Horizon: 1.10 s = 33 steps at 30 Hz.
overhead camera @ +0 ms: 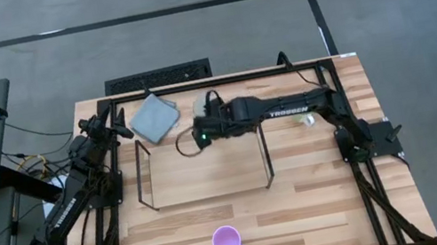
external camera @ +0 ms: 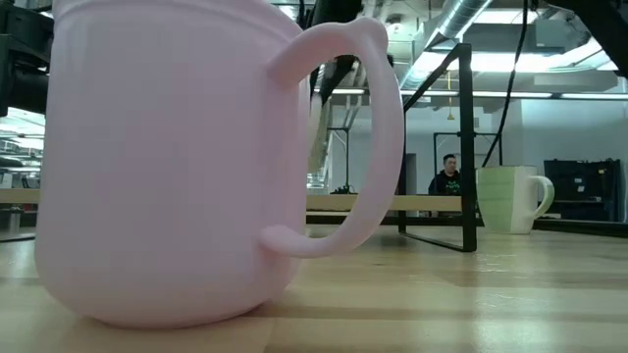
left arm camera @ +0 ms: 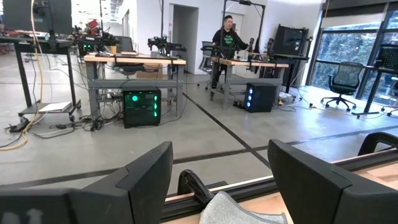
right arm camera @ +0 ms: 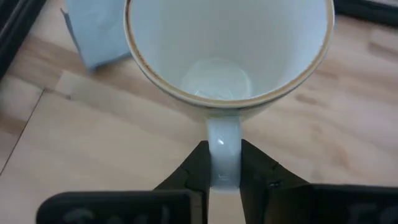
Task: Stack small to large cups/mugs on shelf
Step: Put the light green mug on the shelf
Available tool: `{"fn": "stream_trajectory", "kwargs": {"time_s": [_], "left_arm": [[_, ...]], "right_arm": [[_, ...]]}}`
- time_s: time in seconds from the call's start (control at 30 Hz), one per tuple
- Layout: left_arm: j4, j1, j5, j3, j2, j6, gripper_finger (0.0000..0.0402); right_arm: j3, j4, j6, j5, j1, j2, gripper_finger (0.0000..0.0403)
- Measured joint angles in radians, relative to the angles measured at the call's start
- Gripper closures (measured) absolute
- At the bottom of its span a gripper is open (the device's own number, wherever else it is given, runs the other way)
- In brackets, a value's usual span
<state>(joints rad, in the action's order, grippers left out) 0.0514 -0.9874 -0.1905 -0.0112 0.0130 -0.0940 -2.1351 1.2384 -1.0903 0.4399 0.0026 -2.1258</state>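
My right gripper [right arm camera: 222, 155] is shut on the handle of the cream-white mug [right arm camera: 227, 50], over the table's far middle beside the grey cloth; from above the mug [overhead camera: 202, 105] shows half hidden by the arm. The purple mug [overhead camera: 227, 241] stands on its base near the front edge and fills the low view [external camera: 167, 167]. The green mug [external camera: 508, 199] stands on its base at the right, under my right arm [overhead camera: 308, 119]. The wire shelf [overhead camera: 214, 197] sits mid-table. My left gripper [left arm camera: 217, 180] waits open at the far left [overhead camera: 116, 127]. My right gripper pinches the cream mug's handle [right arm camera: 222, 140] between its two fingers, one on each flat side of the loop. The fingers slant down from the table's right side. The mug hangs beyond the fingertips with its open mouth toward the wrist; its base is hidden.
A grey folded cloth [overhead camera: 152, 116] lies at the far edge, left of the held mug, and shows just ahead of my left gripper [left arm camera: 239, 211]. The black table frame [overhead camera: 220, 80] runs along the far edge. A person stands at benches in the room behind [left arm camera: 227, 37].
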Motion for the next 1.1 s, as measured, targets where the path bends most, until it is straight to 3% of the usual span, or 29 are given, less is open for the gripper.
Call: {"fn": "stream_trajectory", "kwargs": {"time_s": [0.63, 1.1], "left_arm": [[0.0, 0.0, 0.0, 0.0, 0.0, 0.0, 0.0148], [0.0, 0.0, 0.0, 0.0, 0.0, 0.0, 0.0148]], "right_arm": [[-0.004, 0.292, -0.621, 0.059, 0.302, -0.004, 0.0336], [0.027, 0.293, -0.691, 0.06, 0.328, -0.006, 0.0336]]}}
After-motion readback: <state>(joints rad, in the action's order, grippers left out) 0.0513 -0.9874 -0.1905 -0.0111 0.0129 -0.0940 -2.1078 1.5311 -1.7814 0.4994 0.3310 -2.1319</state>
